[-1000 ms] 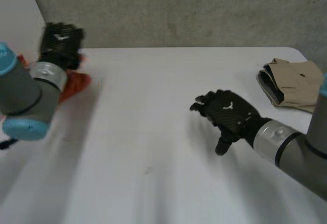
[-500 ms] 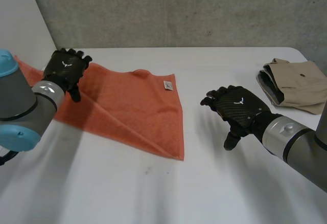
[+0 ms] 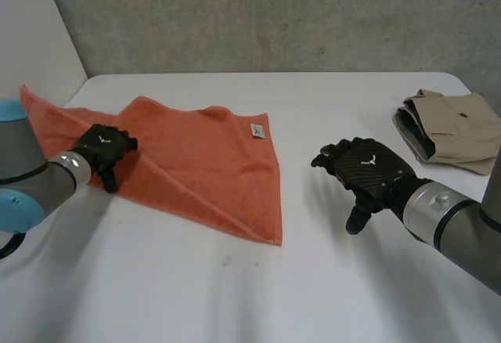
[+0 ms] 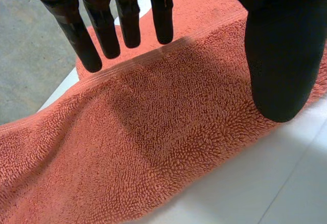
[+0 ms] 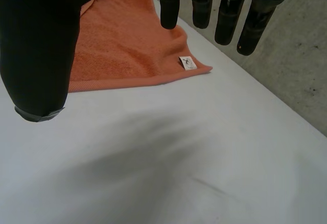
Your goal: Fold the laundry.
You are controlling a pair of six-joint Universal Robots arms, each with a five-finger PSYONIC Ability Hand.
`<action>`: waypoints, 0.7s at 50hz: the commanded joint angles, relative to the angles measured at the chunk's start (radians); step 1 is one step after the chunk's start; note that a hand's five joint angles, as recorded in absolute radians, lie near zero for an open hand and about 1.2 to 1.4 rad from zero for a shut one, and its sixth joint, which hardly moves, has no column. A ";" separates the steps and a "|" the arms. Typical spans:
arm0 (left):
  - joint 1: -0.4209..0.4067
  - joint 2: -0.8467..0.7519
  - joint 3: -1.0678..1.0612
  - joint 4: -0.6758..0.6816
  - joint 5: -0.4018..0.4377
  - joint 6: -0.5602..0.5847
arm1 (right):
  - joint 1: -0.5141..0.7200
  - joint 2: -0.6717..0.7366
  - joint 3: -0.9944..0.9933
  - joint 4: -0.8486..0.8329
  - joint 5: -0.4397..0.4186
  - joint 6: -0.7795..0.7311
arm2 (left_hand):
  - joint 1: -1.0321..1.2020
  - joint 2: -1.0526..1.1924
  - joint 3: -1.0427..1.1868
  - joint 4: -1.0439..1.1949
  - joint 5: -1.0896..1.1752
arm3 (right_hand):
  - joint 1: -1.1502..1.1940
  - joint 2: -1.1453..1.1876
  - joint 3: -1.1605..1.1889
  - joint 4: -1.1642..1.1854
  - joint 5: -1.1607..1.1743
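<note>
An orange towel (image 3: 210,161), creased diagonally, lies under the relaxed left hand (image 3: 105,148); the right hand (image 3: 366,170) hangs relaxed beside it.

In the head view, the left arm (image 3: 23,178) hides the near-left part of the orange towel (image 3: 203,163), the print on the towel's small white label (image 3: 257,130) is too small to read, and the folded beige garment (image 3: 454,128) is cut off by the right edge.
</note>
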 commanded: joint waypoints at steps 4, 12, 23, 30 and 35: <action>-0.010 -0.038 0.050 0.012 -0.001 -0.019 | 0.001 0.008 0.004 -0.006 0.001 0.000 | 0.060 0.066 0.069 0.065 0.063 | -0.029 -0.049 -0.041 -0.060 -0.067; -0.019 -0.058 0.070 0.013 -0.001 -0.016 | 0.001 0.010 0.004 -0.006 0.002 0.000 | 0.063 0.069 0.072 0.068 0.066 | -0.029 -0.049 -0.041 -0.060 -0.067; -0.028 -0.081 0.092 0.012 -0.010 -0.016 | 0.001 0.016 0.009 -0.006 0.001 -0.002 | 0.936 0.942 0.945 0.941 0.939 | -0.029 -0.049 -0.041 -0.060 -0.067; -0.082 -0.044 0.075 0.005 -0.073 -0.024 | 0.001 0.014 0.007 -0.006 0.002 -0.002 | 1.034 1.041 1.043 1.040 1.037 | -0.029 -0.049 -0.041 -0.060 -0.067; -0.153 0.009 0.037 0.004 -0.116 -0.071 | -0.001 0.014 0.000 -0.006 0.008 -0.002 | 1.034 1.041 1.043 1.040 1.037 | -0.029 -0.049 -0.041 -0.060 -0.067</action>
